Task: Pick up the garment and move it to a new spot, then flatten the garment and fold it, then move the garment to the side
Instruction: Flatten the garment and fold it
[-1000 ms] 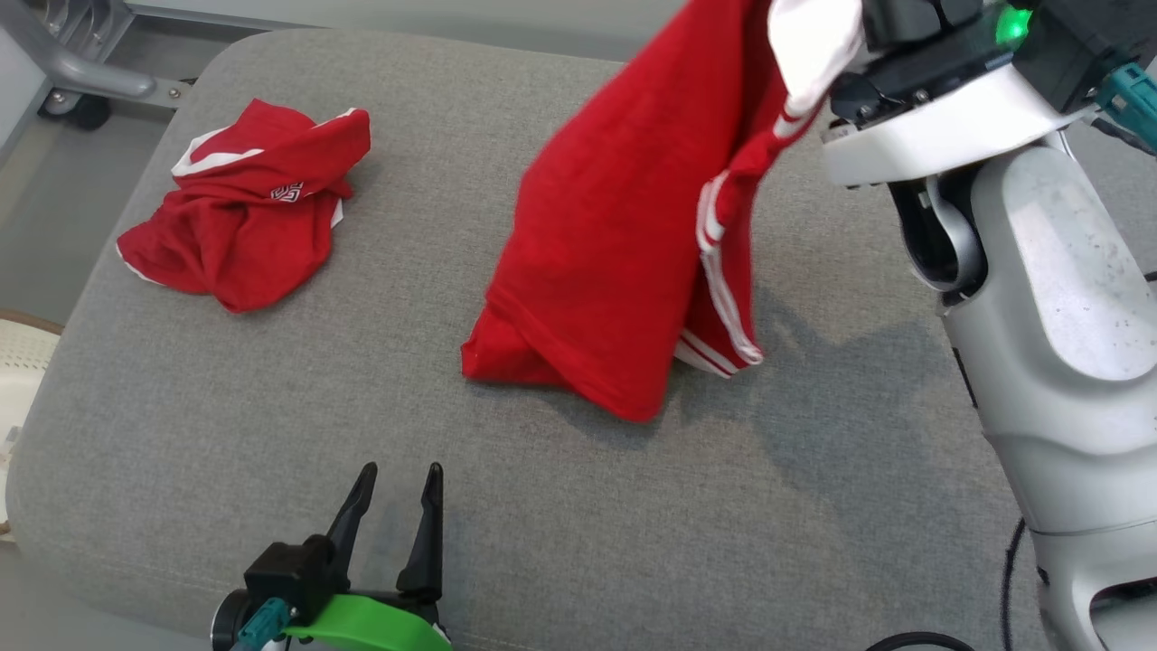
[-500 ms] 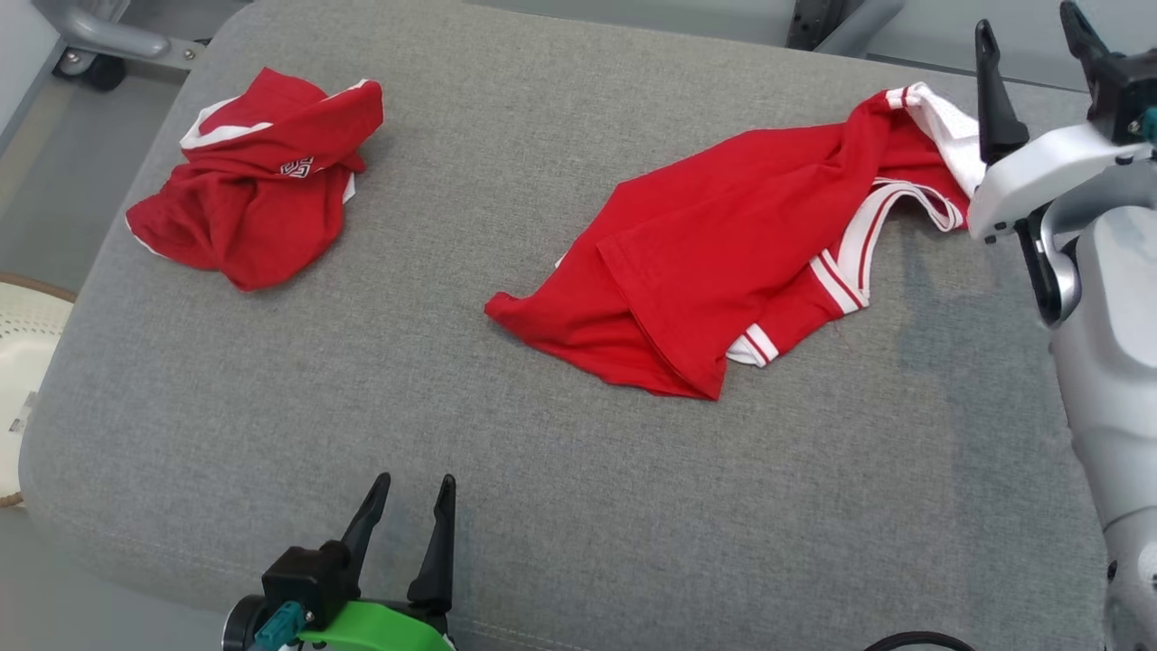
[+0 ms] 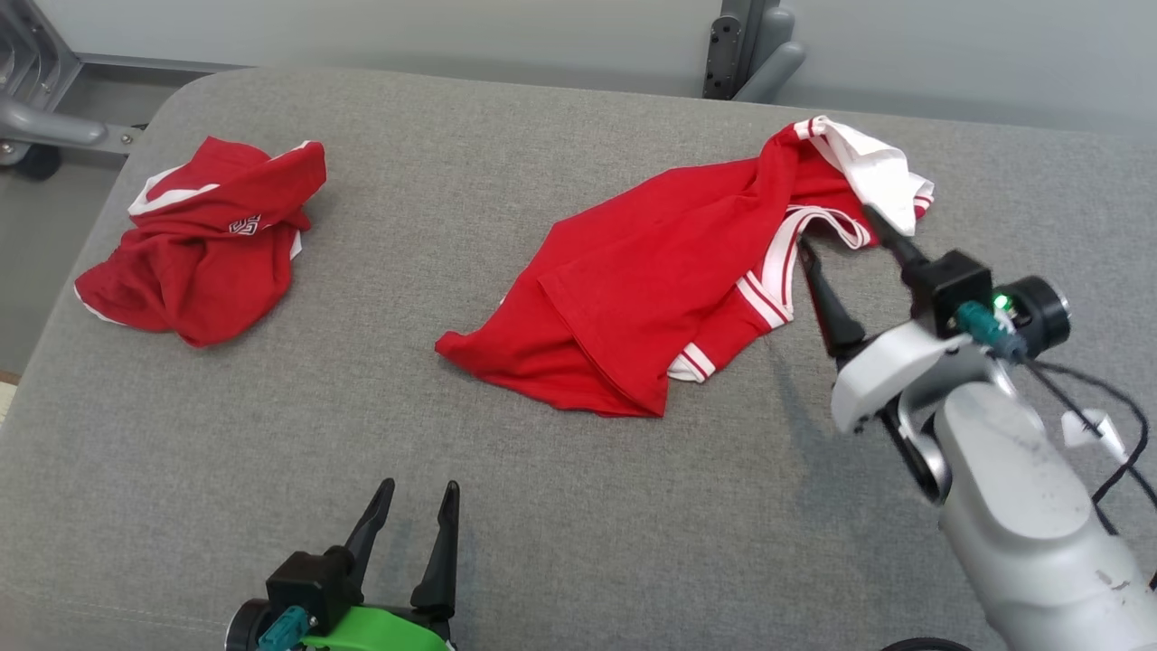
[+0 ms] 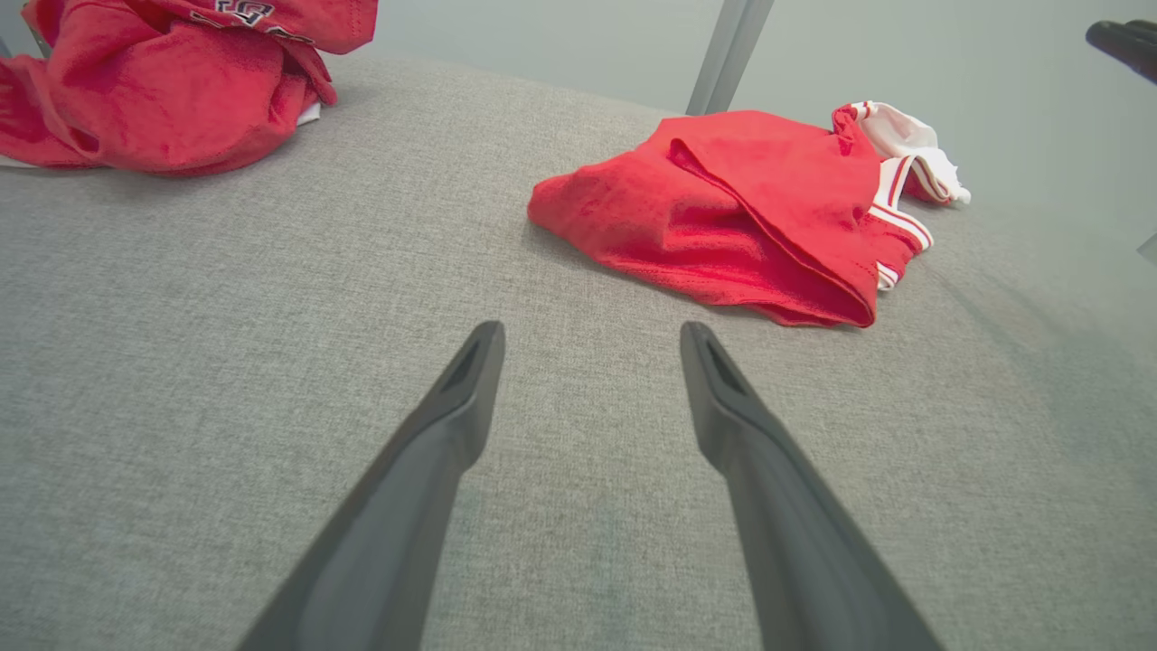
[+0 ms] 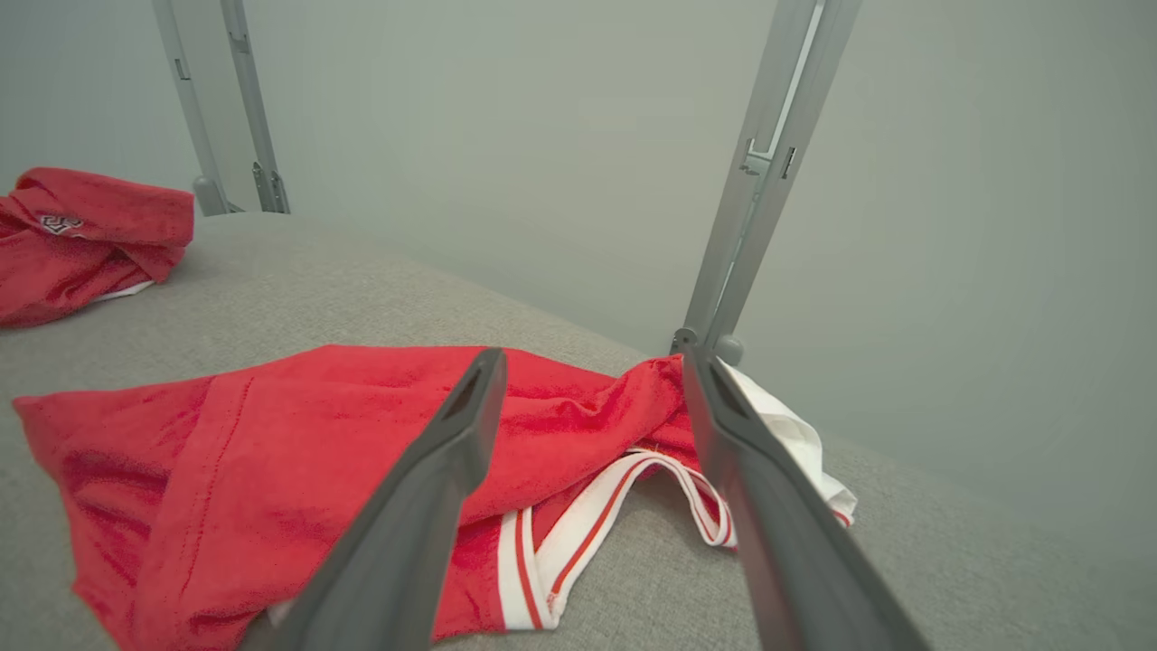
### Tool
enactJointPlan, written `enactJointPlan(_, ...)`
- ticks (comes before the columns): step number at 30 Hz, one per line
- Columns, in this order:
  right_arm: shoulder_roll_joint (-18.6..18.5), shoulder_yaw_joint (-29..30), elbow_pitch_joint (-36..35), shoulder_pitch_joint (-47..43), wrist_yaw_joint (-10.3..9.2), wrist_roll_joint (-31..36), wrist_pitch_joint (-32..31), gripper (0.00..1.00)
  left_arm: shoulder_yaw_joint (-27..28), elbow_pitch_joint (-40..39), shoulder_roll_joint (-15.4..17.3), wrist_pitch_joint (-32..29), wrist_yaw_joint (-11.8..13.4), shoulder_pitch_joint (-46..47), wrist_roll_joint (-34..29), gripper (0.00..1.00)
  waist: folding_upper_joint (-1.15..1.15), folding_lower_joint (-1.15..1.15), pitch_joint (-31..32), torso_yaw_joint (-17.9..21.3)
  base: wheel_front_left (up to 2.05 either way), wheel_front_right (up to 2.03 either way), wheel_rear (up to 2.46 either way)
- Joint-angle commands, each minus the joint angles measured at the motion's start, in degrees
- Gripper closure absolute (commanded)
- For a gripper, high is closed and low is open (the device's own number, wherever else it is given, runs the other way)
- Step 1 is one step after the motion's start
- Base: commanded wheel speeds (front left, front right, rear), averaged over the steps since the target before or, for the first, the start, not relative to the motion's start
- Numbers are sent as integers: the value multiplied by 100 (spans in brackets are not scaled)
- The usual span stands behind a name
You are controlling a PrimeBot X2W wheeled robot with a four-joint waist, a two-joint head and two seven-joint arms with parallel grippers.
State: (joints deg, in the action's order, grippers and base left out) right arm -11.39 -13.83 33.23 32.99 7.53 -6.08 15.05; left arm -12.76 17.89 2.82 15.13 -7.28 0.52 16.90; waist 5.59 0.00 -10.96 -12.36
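Note:
The garment (image 3: 660, 280) is a red shirt with white striped trim, lying loosely spread and creased on the grey cushion (image 3: 506, 470), right of centre; it also shows as the garment (image 4: 741, 208) and the garment (image 5: 298, 452). My right gripper (image 3: 836, 226) stands open just beside its white-trimmed collar end, fingers (image 5: 434, 470) apart above the cloth with nothing held. My left gripper (image 3: 418, 493) is open at the front edge, its fingers (image 4: 452, 425) over bare cushion, well short of the garment.
A second crumpled red garment (image 3: 199, 240) lies at the far left of the cushion. Grey metal frame posts (image 3: 750, 45) stand behind the cushion against a pale wall. A metal rail (image 3: 45, 127) sits at the left rear corner.
My right gripper opened and let the garment go; the garment dropped from hanging to lying spread on the cushion. The right arm came down beside it. The head camera has shifted.

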Motion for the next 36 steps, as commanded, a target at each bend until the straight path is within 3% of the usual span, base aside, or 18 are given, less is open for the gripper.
enactJointPlan(1,-4,-262,9,-236,-9,-117,12,0,-12,-21,14,3,-14,-102,-17,0,0,0,18,11,0,0,0)
enactJointPlan(12,-119,-1627,864,-419,-8,-500,12,0,-125,-105,13,3,-20,36,124,0,0,0,-243,-465,0,0,0)
enactJointPlan(23,-164,-1875,1685,42,-8,-350,9,0,-172,-162,12,2,31,139,259,0,0,0,-624,-865,0,0,0)
enactJointPlan(24,-157,-1885,1736,57,-8,-334,-3,4,-180,-170,13,2,37,142,276,0,0,0,-648,-879,0,0,0)
enactJointPlan(25,-142,-1887,1768,71,-8,-320,-4,22,-189,-177,13,2,33,155,285,0,0,0,-668,-888,0,0,0)
enactJointPlan(27,-134,-1886,1781,88,-8,-314,-4,90,-194,-189,13,2,35,190,285,0,0,0,-702,-894,0,0,0)
enactJointPlan(28,-150,-1853,1780,101,-8,-332,-4,100,-201,-192,12,2,43,217,290,0,0,0,-715,-892,0,0,0)
enactJointPlan(36,-419,-1872,1394,-310,-9,-327,-8,100,-59,-190,14,2,59,104,190,0,0,0,-473,-474,0,0,0)
